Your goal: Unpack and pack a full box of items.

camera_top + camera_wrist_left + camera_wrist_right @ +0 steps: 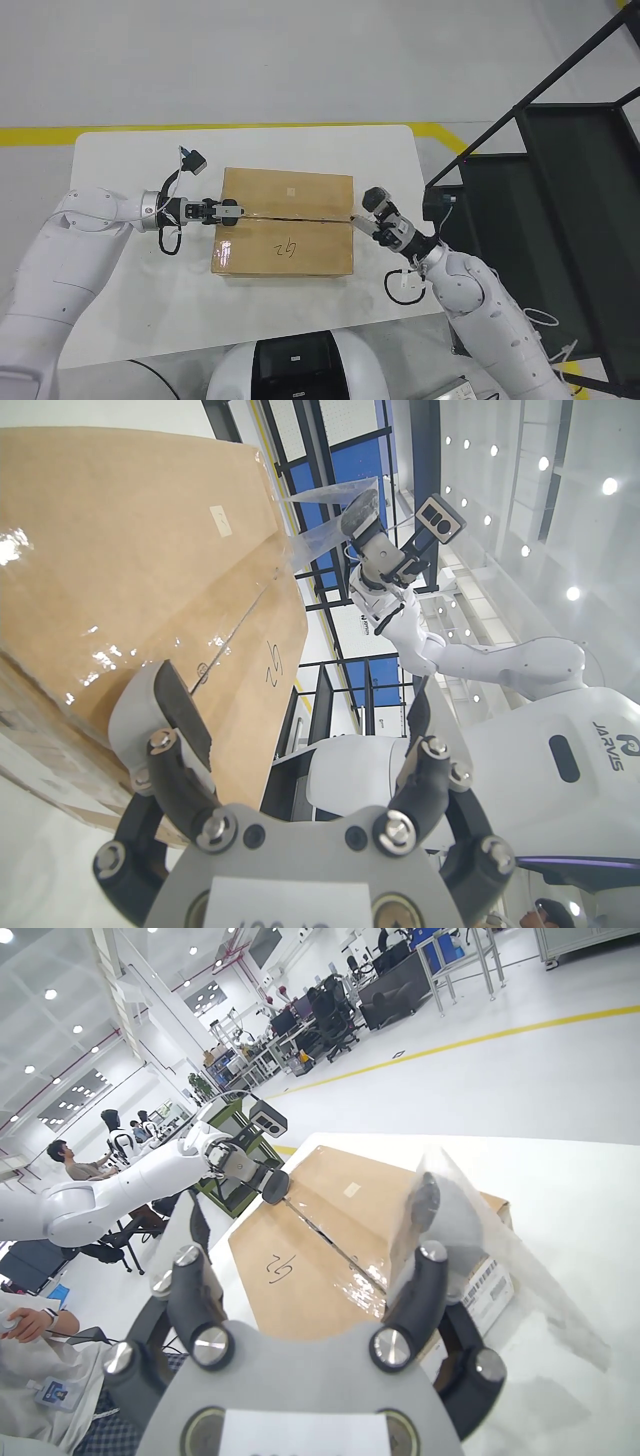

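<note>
Tape-peel under way on shut box (pixel 285 225), centre of tabletop (pixel 130 300).
At left: left end effector (pixel 232 212), jaws apart, one finger set at seam's end, probably pinning cardboard against the pull. Centre: flaps closed, seam glossy. At right: right end effector (pixel 360 222), spread wide, clear tape (pixel 320 517) clinging to one finger, raised off the lid, likely to free flaps.

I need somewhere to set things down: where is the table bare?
Bare: the table strip beyond the cardboard box, and the wider strip between the box and the near edge. Crowded: both ends of the box, where the left gripper and right gripper sit at the seam.
</note>
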{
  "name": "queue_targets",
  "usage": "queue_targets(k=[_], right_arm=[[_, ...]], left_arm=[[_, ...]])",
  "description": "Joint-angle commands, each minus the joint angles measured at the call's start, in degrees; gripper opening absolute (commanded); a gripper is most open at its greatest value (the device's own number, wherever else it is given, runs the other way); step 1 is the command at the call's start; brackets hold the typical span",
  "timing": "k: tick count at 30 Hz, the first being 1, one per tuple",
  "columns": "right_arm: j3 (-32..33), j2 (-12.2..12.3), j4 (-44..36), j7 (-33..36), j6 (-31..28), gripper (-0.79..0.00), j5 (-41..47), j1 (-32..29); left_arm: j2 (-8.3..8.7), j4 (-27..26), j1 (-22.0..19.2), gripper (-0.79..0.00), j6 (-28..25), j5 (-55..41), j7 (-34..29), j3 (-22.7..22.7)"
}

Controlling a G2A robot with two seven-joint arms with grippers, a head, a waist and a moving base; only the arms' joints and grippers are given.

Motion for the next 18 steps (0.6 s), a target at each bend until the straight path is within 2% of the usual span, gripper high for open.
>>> queue_targets(k=[1, 4, 6, 8, 10, 11, 12, 13, 18], right_arm=[[0.6, 0.1, -0.5, 0.4, 0.4, -0.302, 0.2, -0.7], [1.4, 0.2, -1.1, 1.0, 1.0, -0.256, 0.5, -1.7], [2.0, 0.2, -1.3, 1.5, 1.6, -0.305, 0.6, -2.3], [2.7, 0.3, -1.7, 2.0, 2.2, -0.320, 0.6, -3.0], [3.5, 0.4, -2.2, 2.3, 2.7, -0.406, 0.7, -3.8], [3.8, 0.4, -2.5, 2.5, 2.8, -0.483, 0.9, -4.2], [4.1, 0.4, -2.7, 2.6, 2.9, -0.720, 1.1, -4.5], [4.2, 0.5, -2.9, 2.7, 3.0, -0.785, 1.2, -4.6], [1.8, 0.1, -3.2, 4.6, 4.3, -0.785, 2.2, -2.7]], left_arm=[[0.00, 0.0, 0.0, 0.000, 0.0, 0.0, 0.0, 0.0], [0.00, 0.0, 0.0, 0.000, 0.0, 0.0, 0.0, 0.0], [0.00, 0.0, 0.0, 0.000, 0.0, 0.0, 0.0, 0.0], [0.00, 0.0, 0.0, 0.000, 0.0, 0.0, 0.0, 0.0], [0.00, 0.0, 0.0, 0.000, 0.0, 0.0, 0.0, 0.0], [0.00, 0.0, 0.0, 0.000, 0.0, 0.0, 0.0, 0.0], [0.00, 0.0, 0.0, 0.000, 0.0, 0.0, 0.0, 0.0], [0.00, 0.0, 0.0, 0.000, 0.0, 0.0, 0.0, 0.0], [0.00, 0.0, 0.0, 0.000, 0.0, 0.0, 0.0, 0.0]])
